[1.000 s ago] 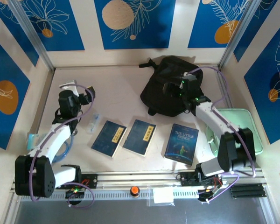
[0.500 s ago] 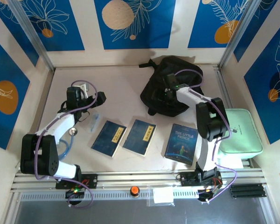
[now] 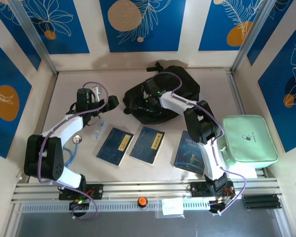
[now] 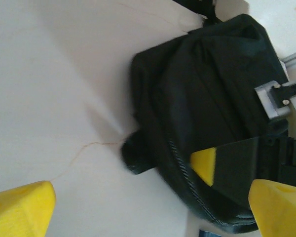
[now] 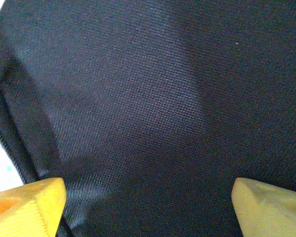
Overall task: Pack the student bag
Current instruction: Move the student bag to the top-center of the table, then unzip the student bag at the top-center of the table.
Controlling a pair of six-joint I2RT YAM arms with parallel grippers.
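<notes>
The student bag is a black fabric backpack lying at the back middle of the table. My right gripper rests on its left part. In the right wrist view its yellow fingertips stand wide apart, open, with the bag's weave spanning the gap around the right gripper. My left gripper is open just left of the bag, with bare table between its fingertips. In the left wrist view the bag lies ahead of the left gripper, with a zip along its lower edge.
Two dark blue books and "The Little Prince" lie in a row near the front. A mint-green zip case sits at the right. A small clear item lies by the left arm. Walls enclose the table.
The right arm swung left across the bag, and the bag shifted left with it, uncovering the green case. The left gripper moved right toward the bag. The right fingers closed slightly.
</notes>
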